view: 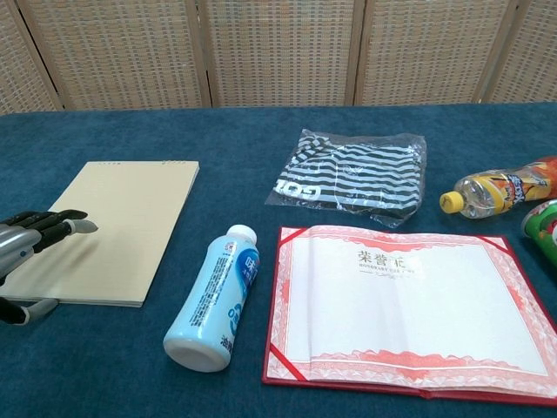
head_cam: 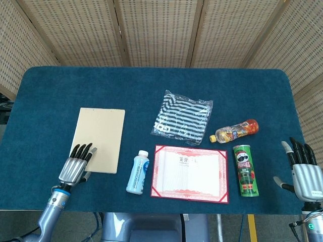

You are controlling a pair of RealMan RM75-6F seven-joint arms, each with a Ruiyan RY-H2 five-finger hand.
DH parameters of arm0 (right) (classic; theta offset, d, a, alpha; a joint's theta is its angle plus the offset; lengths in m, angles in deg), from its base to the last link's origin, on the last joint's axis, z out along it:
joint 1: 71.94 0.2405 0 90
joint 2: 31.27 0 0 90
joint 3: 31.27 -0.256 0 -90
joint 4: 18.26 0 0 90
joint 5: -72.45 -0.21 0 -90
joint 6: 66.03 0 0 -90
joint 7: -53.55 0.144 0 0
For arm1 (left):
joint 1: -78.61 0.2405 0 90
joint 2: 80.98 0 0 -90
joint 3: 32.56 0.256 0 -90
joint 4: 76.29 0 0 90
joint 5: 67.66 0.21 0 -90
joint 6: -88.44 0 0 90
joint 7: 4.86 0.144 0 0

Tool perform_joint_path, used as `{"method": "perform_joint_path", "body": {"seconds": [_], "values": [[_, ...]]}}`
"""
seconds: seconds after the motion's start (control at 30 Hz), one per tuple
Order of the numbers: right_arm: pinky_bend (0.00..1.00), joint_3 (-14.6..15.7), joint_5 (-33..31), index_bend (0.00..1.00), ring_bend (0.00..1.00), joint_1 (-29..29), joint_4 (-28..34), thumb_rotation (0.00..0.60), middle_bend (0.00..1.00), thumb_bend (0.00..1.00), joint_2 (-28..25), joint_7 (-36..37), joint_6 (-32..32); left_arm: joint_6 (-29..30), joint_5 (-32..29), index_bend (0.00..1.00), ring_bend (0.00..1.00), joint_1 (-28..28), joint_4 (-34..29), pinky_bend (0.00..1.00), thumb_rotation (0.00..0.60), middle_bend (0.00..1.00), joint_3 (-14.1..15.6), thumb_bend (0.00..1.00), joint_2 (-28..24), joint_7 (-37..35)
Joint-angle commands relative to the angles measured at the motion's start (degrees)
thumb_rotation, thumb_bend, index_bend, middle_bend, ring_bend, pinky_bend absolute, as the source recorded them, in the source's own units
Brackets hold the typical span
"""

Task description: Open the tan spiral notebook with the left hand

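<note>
Best caught the notebook (head_cam: pixel 99 139) cover's near edge from underneath with the left robot hand (head_cam: pixel 76 168), fingers apart and empty, then lifted away toward the spiral.

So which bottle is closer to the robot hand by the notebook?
The white and blue bottle, lying just right of the tan notebook and the left robot hand. The orange bottle with the yellow cap lies far across the table.

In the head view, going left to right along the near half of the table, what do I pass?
left hand → tan spiral notebook → white and blue bottle → red-bordered certificate → green Pringles can → right hand
</note>
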Motion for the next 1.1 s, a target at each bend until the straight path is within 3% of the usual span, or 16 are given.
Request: {"method": "perform_joint_path", "body": {"seconds": [0.03, 1.1], "values": [[0.0, 0.0, -0.05, 0.03, 0.0, 0.0, 0.0, 0.6, 0.0, 0.05, -0.02, 0.14, 0.07, 0.11, -0.04, 0.0, 0.0, -0.08, 0.05, 0.0, 0.6, 0.0, -0.04, 0.33, 0.12, 0.24], [0.0, 0.09, -0.26, 0.03, 0.0, 0.0, 0.43, 0.6, 0.0, 0.05, -0.23, 1.44, 0.53, 0.99, -1.13, 0.0, 0.0, -3.42, 8.04, 0.0, 0.6, 0.0, -3.18, 0.52, 5.35, 1.79]]}}
